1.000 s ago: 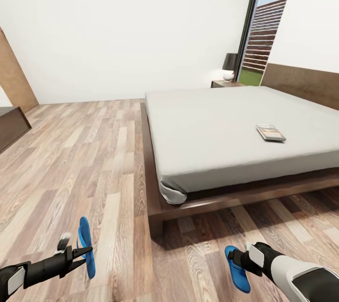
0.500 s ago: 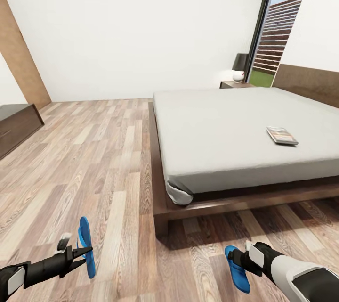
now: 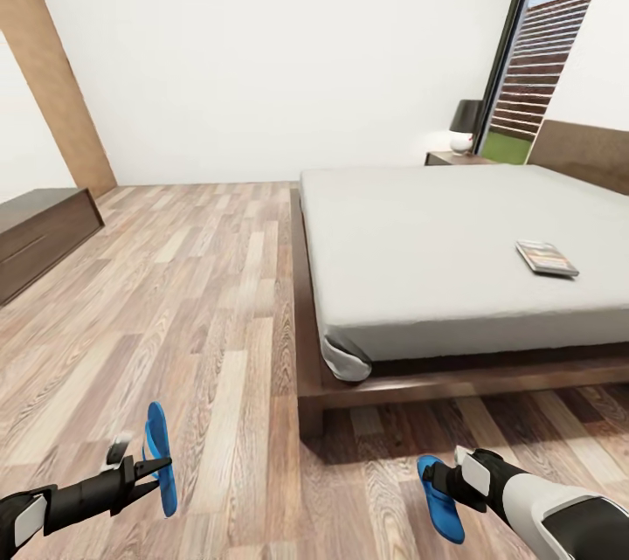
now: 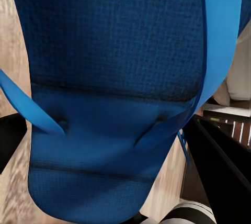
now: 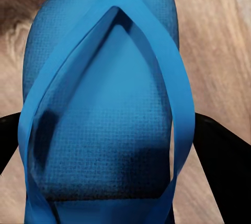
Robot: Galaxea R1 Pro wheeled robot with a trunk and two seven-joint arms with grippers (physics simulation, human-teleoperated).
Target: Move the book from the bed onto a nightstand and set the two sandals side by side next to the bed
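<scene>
Two blue sandals are held off the floor: the left sandal (image 3: pixel 160 458) clamped in the left pincer (image 3: pixel 155 466), the right sandal (image 3: pixel 439 499) clamped in the right pincer (image 3: pixel 444 483). The book (image 3: pixel 546 258) lies on the mattress of the bed (image 3: pixel 419 237), well apart from both. A nightstand (image 3: pixel 456 159) carrying a lamp (image 3: pixel 466 125) stands beyond the bed, by the window (image 3: pixel 535 62).
</scene>
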